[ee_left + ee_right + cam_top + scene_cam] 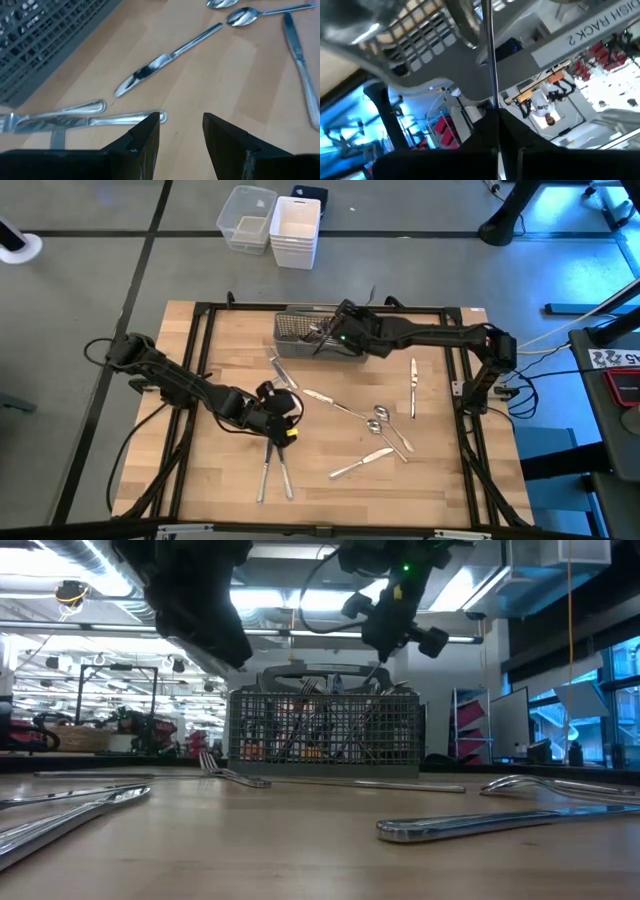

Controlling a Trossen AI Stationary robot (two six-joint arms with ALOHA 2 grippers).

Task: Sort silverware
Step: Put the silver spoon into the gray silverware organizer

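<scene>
Right gripper (322,340) over caddy (292,326), upper centre, pinched shut on one silverware piece (487,55). Left gripper (283,423), lower centre, jaws parted, empty. About ten silverware pieces (362,464) loose on table (200,470).

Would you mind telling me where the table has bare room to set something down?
Bare wood shows along the front right corner, past the knife, and left of the caddy. The middle is crowded: spoons, loose cutlery and the left gripper.

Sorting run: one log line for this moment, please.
right gripper: shut on utensil over caddy | left gripper: open, above table | loose silverware remains
</scene>
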